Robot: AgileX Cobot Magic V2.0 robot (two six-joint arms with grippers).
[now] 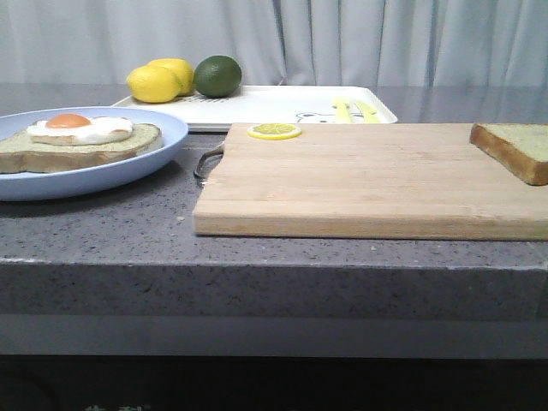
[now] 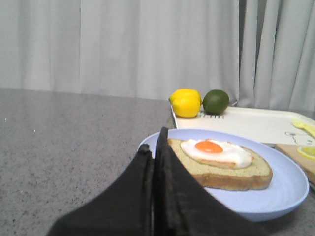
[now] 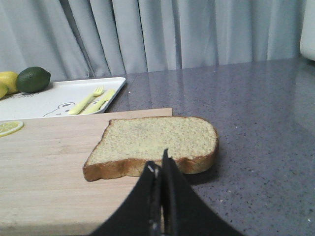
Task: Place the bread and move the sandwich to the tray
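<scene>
The bread (image 1: 517,148), a plain slice with pale crumb and brown crust, lies on the right end of the wooden cutting board (image 1: 368,184); in the right wrist view the bread (image 3: 157,142) overhangs the board's edge. My right gripper (image 3: 160,164) is shut and empty just in front of it. The sandwich (image 1: 81,137), a bread slice bearing a fried egg, rests on the light-blue plate (image 1: 128,167); it also shows in the left wrist view (image 2: 221,160). My left gripper (image 2: 153,145) is shut and empty beside the plate. The white tray (image 1: 274,104) stands behind the board. Neither gripper shows in the front view.
Two lemons (image 1: 161,80) and a lime (image 1: 217,75) sit on the tray's far left. A yellow fork and spoon (image 1: 353,110) lie on its right. A lemon slice (image 1: 274,131) lies on the board's back left corner. Grey curtain behind.
</scene>
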